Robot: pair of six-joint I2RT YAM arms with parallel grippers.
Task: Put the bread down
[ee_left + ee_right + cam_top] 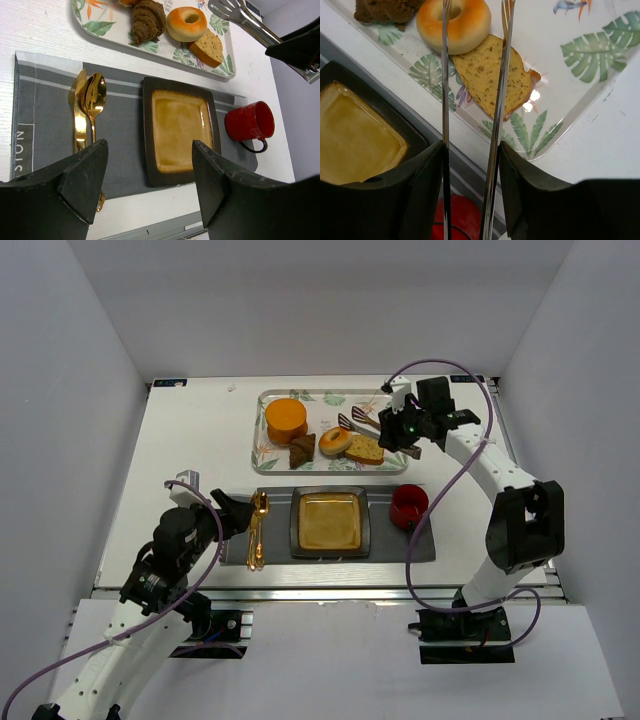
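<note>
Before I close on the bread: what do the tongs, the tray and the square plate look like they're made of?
The tongs look like polished metal, probably steel: thin silvery arms with mirror-like streaks. The tray is likely glossy plastic or melamine: printed leaves, and a bright glare spot beside the bread. The plate looks like glazed ceramic: dark rim, shiny amber centre.

The bread lies on the tray beside the donut, behind the plate.

White arm links, black joints, looping purple cables
</note>
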